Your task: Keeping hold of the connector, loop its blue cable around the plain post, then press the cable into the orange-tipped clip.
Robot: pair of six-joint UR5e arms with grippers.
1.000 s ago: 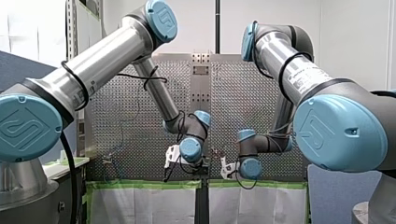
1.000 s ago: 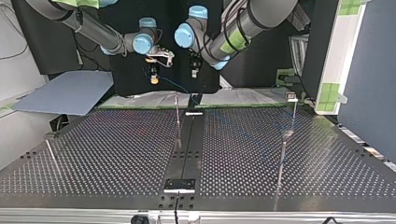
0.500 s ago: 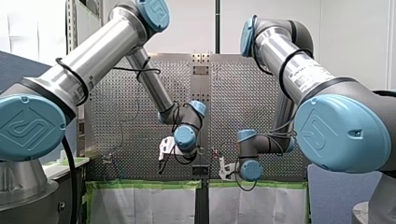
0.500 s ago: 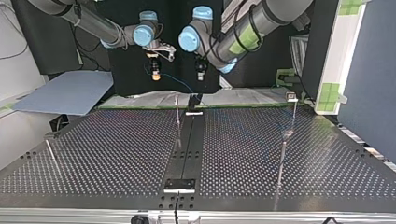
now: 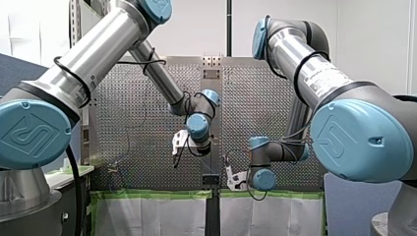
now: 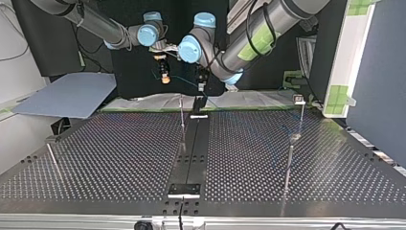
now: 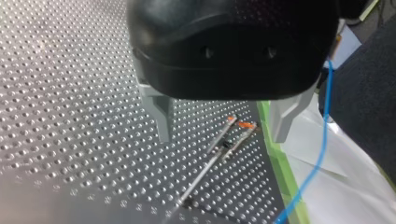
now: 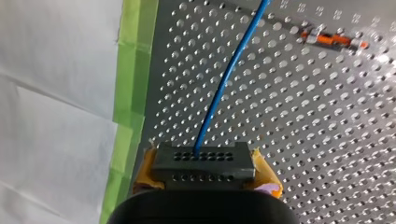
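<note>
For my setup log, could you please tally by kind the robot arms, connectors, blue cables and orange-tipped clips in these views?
Silver robot arms with blue joint caps: 2
Dark grey rectangular multi-hole connector: 1
Thin blue cable: 1
Orange-tipped metal clip: 1
Total: 5

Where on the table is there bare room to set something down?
Top view: the table is bare between the left rod and the centre post, and between black strip and right post. Crowded at the far middle: my right gripper, my left gripper, blue cable.
</note>
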